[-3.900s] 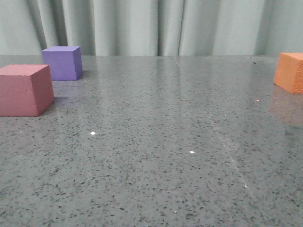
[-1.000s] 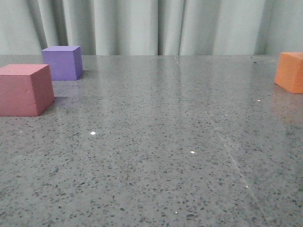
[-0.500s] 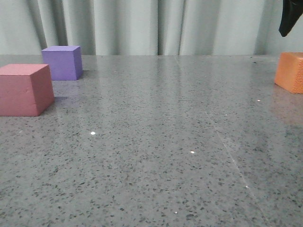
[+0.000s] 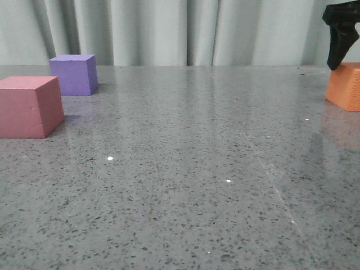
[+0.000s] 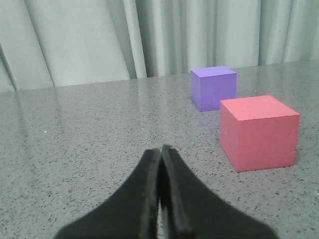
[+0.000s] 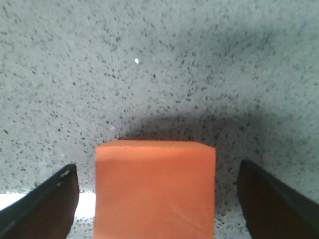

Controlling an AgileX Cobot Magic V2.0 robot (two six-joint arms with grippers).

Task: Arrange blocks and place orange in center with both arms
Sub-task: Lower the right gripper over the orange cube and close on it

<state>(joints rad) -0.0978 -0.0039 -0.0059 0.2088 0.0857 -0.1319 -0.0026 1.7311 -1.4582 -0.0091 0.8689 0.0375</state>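
Observation:
The pink-red cube (image 4: pixel 29 107) sits at the left of the table, the purple cube (image 4: pixel 73 74) just behind it. The orange cube (image 4: pixel 344 85) sits at the far right edge of the front view. My right gripper (image 6: pixel 157 199) is open above the orange cube (image 6: pixel 155 191), a finger (image 6: pixel 45 204) on each side with a gap to the foam; one finger (image 4: pixel 339 34) shows in the front view over the cube. My left gripper (image 5: pixel 160 152) is shut and empty, low over the table, with the pink-red cube (image 5: pixel 258 132) and the purple cube (image 5: pixel 213 87) ahead of it to one side.
The grey speckled tabletop (image 4: pixel 185 169) stretches between the cubes. A pale green curtain (image 4: pixel 169 31) hangs along the back edge.
My right gripper has moved into the front view at the top right and now hangs over the orange cube. The cubes have not moved.

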